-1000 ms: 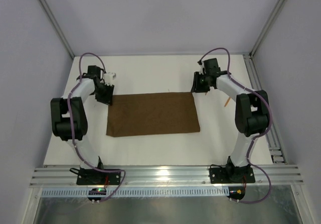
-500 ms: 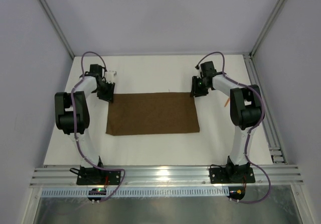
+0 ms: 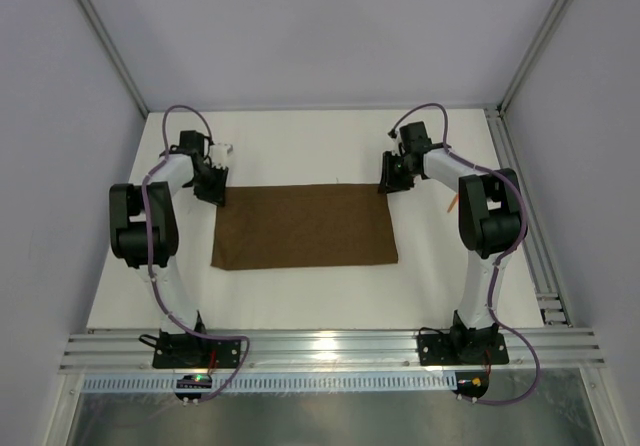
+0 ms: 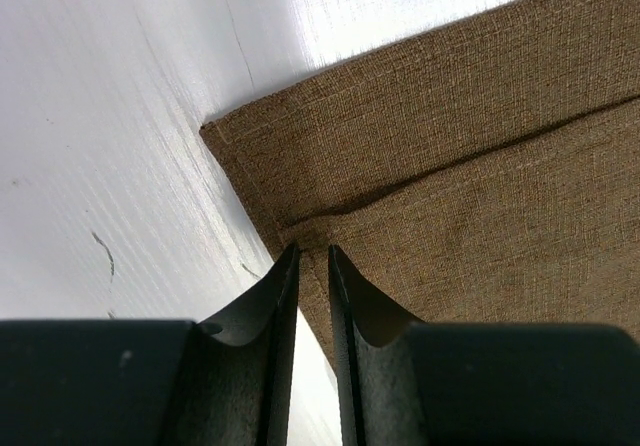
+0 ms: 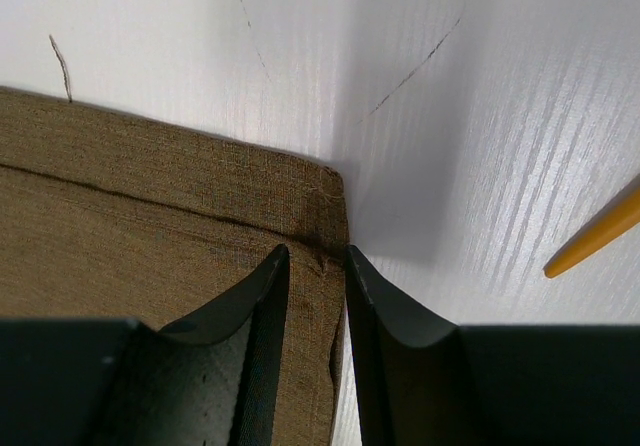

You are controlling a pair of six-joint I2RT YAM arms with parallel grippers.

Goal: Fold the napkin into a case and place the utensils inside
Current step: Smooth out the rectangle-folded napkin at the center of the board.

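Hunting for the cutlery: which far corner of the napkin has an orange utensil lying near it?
The far right corner, by the right gripper: an orange utensil lies on the table just beyond it. None shows by the far left corner.

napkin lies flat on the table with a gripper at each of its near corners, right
Not quite. The napkin lies flat on the table, but the left gripper and right gripper are at its far corners, as the top view shows.
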